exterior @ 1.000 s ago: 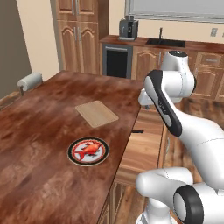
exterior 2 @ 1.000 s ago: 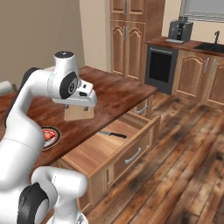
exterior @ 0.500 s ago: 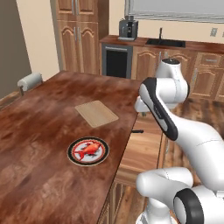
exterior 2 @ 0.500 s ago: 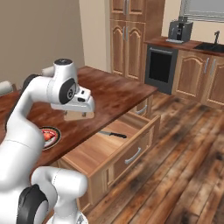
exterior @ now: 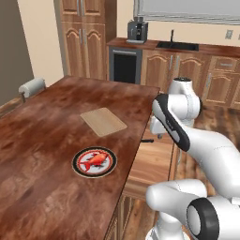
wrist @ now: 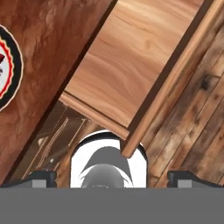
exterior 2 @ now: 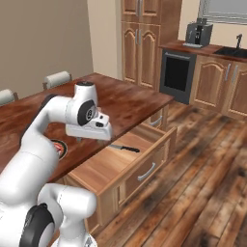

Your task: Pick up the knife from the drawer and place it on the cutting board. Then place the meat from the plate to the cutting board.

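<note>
Since the knife [exterior 2: 124,148] is lying untouched on the floor of the open drawer [exterior 2: 144,164], black handle and thin blade near the table side, nothing of the task is done yet. What's changed over the last second is the arm: in the right base view the hand has swung down and out from over the table edge, and now hangs over the drawer's inner end, just short of the knife. The gripper [wrist: 112,177] has its jaws spread as wide as they go, with nothing between them. The hand view looks straight down into the drawer's bare wood, with a slice of the plate [wrist: 8,65] at its edge, so the camera isn't over the knife yet.

Looks like the reach-in has only just started. The cutting board [exterior: 103,121] sits empty on the table [exterior: 51,178], and the meat [exterior: 95,159] is on its plate a little nearer the base.
</note>
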